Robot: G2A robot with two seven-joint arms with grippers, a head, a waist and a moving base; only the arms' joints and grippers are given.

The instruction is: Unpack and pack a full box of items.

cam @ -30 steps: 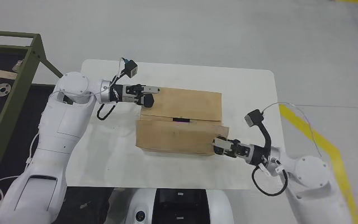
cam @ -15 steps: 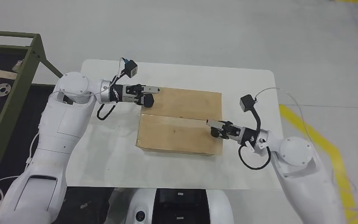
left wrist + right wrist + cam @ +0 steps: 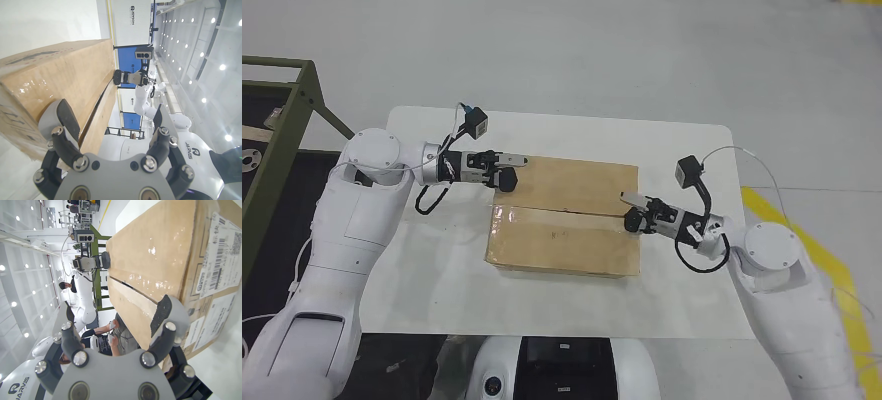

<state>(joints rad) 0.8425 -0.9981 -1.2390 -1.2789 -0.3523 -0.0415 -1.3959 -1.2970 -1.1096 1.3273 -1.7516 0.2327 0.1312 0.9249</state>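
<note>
Moved up from the box's near corner, the right hand (image 3: pixel 632 211), spread open, rests at the seam end of the closed cardboard box (image 3: pixel 562 228) lying on the desk (image 3: pixel 437 265) between it and the spread left hand (image 3: pixel 511 170); stiff, glossy-taped, probably heavy, its flap edges seem the best hold.

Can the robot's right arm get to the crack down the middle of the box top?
Probably yes. The right gripper is open at one end of the box, right by the crack, and nothing is lying on the box top. The left gripper is at the other end, out of its way.
</note>
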